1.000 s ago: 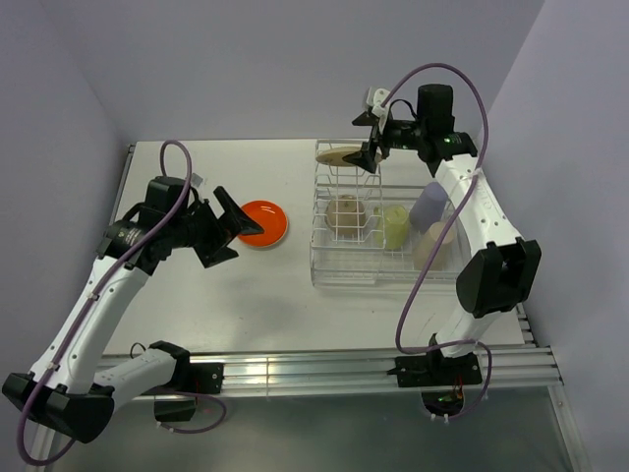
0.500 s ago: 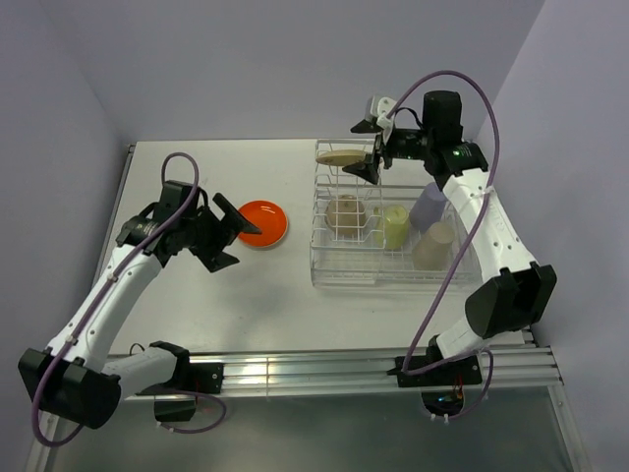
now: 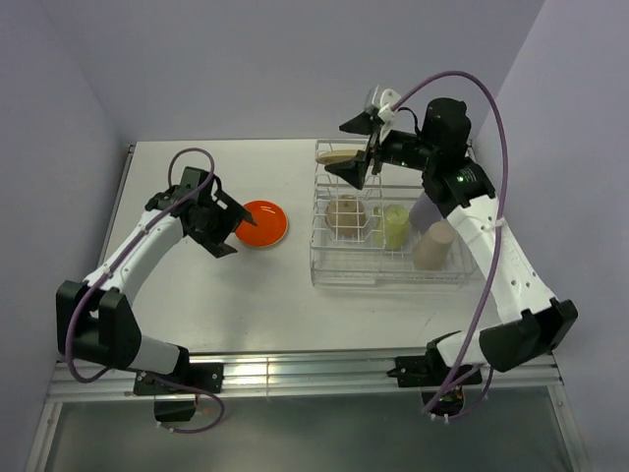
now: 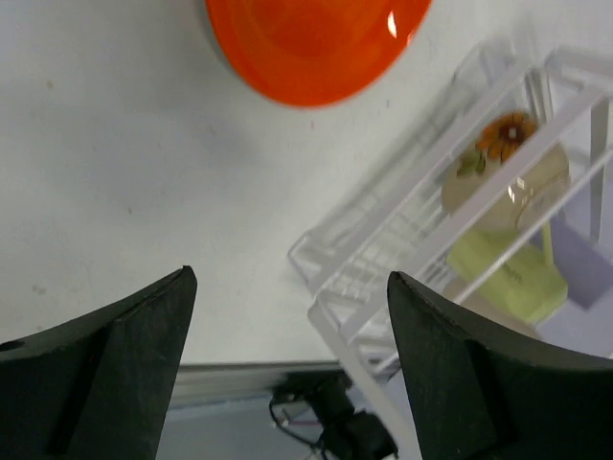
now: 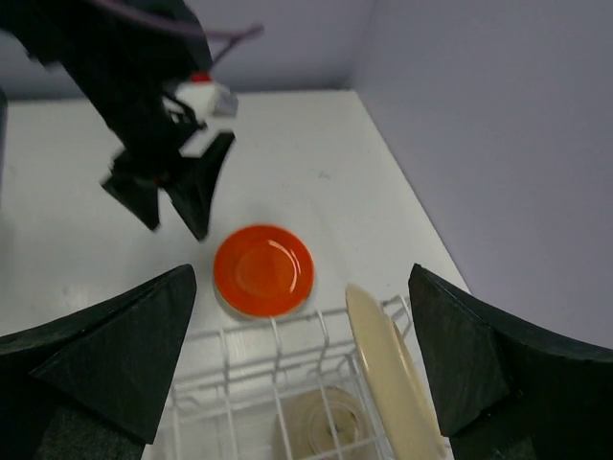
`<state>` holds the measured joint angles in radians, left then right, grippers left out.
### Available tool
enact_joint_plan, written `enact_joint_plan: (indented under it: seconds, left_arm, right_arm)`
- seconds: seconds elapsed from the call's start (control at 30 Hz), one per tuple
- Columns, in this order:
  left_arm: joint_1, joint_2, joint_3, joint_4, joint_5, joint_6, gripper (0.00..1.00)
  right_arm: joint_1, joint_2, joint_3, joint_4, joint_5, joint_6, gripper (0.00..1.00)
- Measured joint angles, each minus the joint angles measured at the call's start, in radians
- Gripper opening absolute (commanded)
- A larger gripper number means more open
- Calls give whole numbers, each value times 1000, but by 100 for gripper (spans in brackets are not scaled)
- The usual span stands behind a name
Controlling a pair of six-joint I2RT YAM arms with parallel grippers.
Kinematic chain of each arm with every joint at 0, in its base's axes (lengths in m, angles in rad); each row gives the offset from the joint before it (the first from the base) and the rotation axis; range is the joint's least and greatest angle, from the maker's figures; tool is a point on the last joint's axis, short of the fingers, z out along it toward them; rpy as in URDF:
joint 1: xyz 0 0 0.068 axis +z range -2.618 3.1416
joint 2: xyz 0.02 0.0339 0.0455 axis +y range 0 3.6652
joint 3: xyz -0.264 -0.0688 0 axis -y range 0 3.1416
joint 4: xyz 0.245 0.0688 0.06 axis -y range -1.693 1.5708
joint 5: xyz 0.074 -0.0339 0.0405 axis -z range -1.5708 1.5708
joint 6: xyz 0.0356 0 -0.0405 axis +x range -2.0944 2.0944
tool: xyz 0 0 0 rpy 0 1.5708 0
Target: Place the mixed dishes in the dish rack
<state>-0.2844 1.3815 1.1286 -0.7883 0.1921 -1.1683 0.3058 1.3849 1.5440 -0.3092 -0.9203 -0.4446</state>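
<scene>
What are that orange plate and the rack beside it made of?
The orange plate looks like glossy plastic: flat even colour, a bright glint near its rim. The rack seems thin white-coated wire or clear plastic rods, pale and shiny; I cannot tell which.

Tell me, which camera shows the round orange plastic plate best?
The right wrist view: the round orange plastic plate lies whole and uncovered. The top view has the left gripper at its edge; the left wrist view crops it.

plate [image 5: 263, 271]: orange, flat, just beyond rack [image 5: 275, 337];
saucer [image 5: 385, 376]: on edge in rack;
left gripper [image 5: 174, 225]: blurred, seemingly open
</scene>
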Motion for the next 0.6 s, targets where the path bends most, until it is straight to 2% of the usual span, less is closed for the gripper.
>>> enact_joint_plan:
  seconds: [0.13,0.23,0.33,0.43,0.6]
  left_arm:
    - [45,111,54,16,-63,9,84]
    - [71,181,67,30,-109,27,82]
    - [85,240,67,47,-139,40,71]
    - [87,298,67,82,-156,58,65]
    - [88,391,92,125,-165,96,56]
  right_arm:
    - [49,-85,6,122,109,300,100]
    - [75,-138,63,101,212,457,100]
    - [102,-172,159,27,345,592,100]
    - [127,-198,290,-80,435,660,100]
    - [147,-309,310,-201,488,675,100]
